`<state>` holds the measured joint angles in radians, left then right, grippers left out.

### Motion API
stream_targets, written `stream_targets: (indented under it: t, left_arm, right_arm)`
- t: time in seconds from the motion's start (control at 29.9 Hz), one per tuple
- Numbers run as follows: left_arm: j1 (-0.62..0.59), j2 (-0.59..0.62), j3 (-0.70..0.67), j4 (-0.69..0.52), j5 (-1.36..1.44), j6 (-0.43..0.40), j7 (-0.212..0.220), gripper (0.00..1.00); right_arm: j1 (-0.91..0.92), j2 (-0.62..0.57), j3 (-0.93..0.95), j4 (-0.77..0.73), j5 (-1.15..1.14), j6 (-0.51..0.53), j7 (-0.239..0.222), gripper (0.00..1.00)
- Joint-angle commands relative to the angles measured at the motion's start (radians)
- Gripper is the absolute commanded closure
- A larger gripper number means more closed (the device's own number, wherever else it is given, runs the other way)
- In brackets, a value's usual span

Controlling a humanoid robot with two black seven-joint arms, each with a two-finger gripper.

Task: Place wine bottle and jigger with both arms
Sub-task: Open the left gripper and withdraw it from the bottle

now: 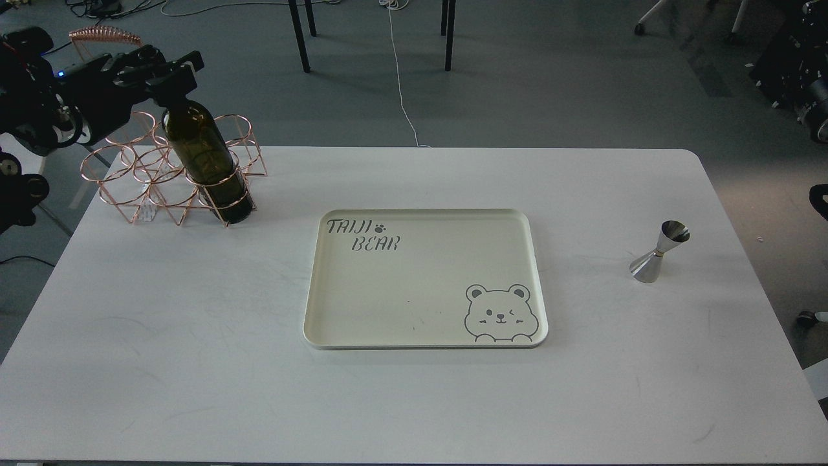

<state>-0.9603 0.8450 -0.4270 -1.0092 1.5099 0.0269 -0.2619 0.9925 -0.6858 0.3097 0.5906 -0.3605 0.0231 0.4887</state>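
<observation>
The dark olive-green wine bottle [204, 155] stands in the front right ring of a copper wire rack [132, 178] at the table's far left corner. My left gripper [169, 72] comes in from the left and is closed around the bottle's neck, hiding the neck's top. The bottle leans slightly to the left. The silver jigger [658, 252] stands upright on the table at the right, alone. My right gripper is at the top right edge of the view.
A cream tray [388, 298] with a bear drawing and "TAIJI BEAR" print lies at the middle of the white table [194, 362]. The rack's other rings surround the bottle. A dark arm part [819, 197] shows at the right edge.
</observation>
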Motion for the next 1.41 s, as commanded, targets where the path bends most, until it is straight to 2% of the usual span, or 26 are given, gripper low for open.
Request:
stream_targets:
  t: [0.0, 0.13, 0.27, 0.57, 0.74, 0.84, 0.94, 1.04, 1.24, 1.37]
  left_arm:
    - [-0.002, 0.008, -0.033, 0.003, -0.199, 0.030, -0.005, 0.05]
    - [-0.002, 0.028, -0.038, 0.030, -0.503, 0.031, -0.013, 0.03]
    - [-0.002, 0.055, -0.038, 0.043, -0.752, 0.027, -0.040, 0.03]
    - [0.031, 0.060, -0.033, 0.092, -1.200, -0.007, -0.043, 0.02]
    - [0.084, 0.052, -0.033, 0.109, -1.437, -0.117, -0.091, 0.02]
    - [0.110, 0.037, -0.036, 0.144, -1.559, -0.191, -0.103, 0.02]
    - [0.132, -0.004, -0.038, 0.193, -1.658, -0.240, -0.102, 0.02]
    - [0.143, -0.043, -0.038, 0.267, -1.789, -0.323, -0.100, 0.02]
    - [0.193, -0.148, -0.044, 0.392, -1.912, -0.444, -0.100, 0.02]
    - [0.239, -0.193, -0.126, 0.443, -1.913, -0.516, -0.099, 0.02]
  right_arm:
    - [0.002, 0.000, 0.000, 0.001, 0.002, 0.001, 0.000, 0.02]
    - [0.003, 0.000, 0.011, 0.009, 0.002, 0.026, 0.000, 0.02]
    - [0.005, 0.000, 0.019, 0.006, 0.003, 0.066, 0.000, 0.02]
    - [-0.009, 0.000, 0.109, -0.018, 0.028, 0.054, 0.000, 0.01]
    - [-0.023, 0.005, 0.108, -0.066, 0.142, 0.072, 0.000, 0.01]
    - [-0.061, 0.006, 0.106, -0.069, 0.236, 0.072, 0.000, 0.01]
    - [-0.071, 0.011, 0.114, -0.069, 0.276, 0.072, 0.000, 0.01]
    - [-0.086, 0.012, 0.114, -0.075, 0.349, 0.074, 0.000, 0.01]
    - [-0.127, 0.038, 0.115, -0.110, 0.555, 0.195, -0.027, 0.01]
    - [-0.155, 0.084, 0.126, -0.153, 0.629, 0.236, -0.032, 0.01]
